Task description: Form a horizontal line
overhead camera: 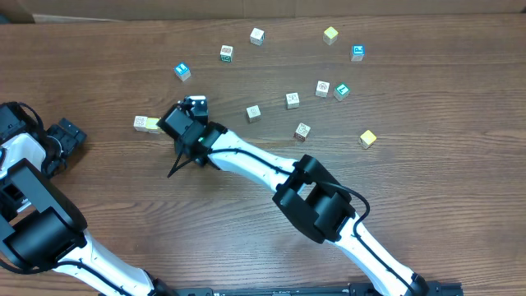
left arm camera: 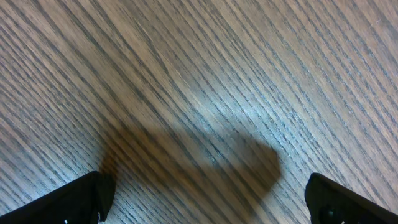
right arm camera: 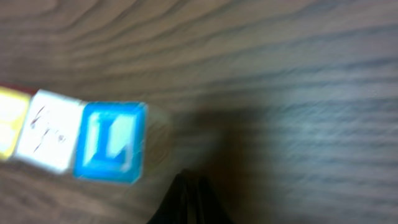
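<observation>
While the right gripper hangs low with its jaws pinched shut on nothing, its tip sits just beside the blue cube; contact cannot be told, view blurred.

Horizontal line: left of table centre, mostly under the right wrist in the overhead view; only its left end shows there. Right wrist view gives yellow cube, white cube, then blue, faces touching.

Left gripper: jaws spread wide, empty, over bare table at the far left.

Step in hand, as judged: trimming the blue end of the row with the closed tip.
- keep fingers shut and low, so the tip meets the cube's side, not its top edge
- push along the row, or square against one face; a push at a corner would likely spin the cube
- go slowly; cubes look light and would skid on the smooth wood
- lift straight up to leave, so nothing drags

Count:
- row: three cubes in the wrist view, two at the overhead's left end; likely four in all, middle hidden
- loose cubes, scattered well apart to the upper right: eleven; six white-faced, two yellow, three blue or teal
- arms: two
</observation>
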Controlling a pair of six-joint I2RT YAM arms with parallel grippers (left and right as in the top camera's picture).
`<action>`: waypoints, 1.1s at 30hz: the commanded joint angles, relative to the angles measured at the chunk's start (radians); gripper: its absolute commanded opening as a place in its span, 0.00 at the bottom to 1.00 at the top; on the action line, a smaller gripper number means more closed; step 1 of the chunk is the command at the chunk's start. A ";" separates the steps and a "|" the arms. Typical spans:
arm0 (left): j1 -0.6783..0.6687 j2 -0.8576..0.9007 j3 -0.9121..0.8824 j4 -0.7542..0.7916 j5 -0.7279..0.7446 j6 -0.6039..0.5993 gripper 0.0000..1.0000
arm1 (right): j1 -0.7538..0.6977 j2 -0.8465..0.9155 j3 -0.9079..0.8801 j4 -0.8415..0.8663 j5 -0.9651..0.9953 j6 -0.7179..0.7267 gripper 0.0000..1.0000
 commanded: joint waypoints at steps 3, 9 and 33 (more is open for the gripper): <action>0.017 0.074 -0.059 -0.040 -0.029 -0.014 1.00 | -0.047 0.017 -0.019 0.035 0.018 0.000 0.04; 0.017 0.074 -0.059 -0.040 -0.029 -0.014 0.99 | -0.051 0.017 -0.018 0.095 -0.038 0.000 0.04; 0.017 0.074 -0.059 -0.040 -0.029 -0.014 0.99 | -0.048 0.017 -0.019 0.115 -0.118 0.000 0.04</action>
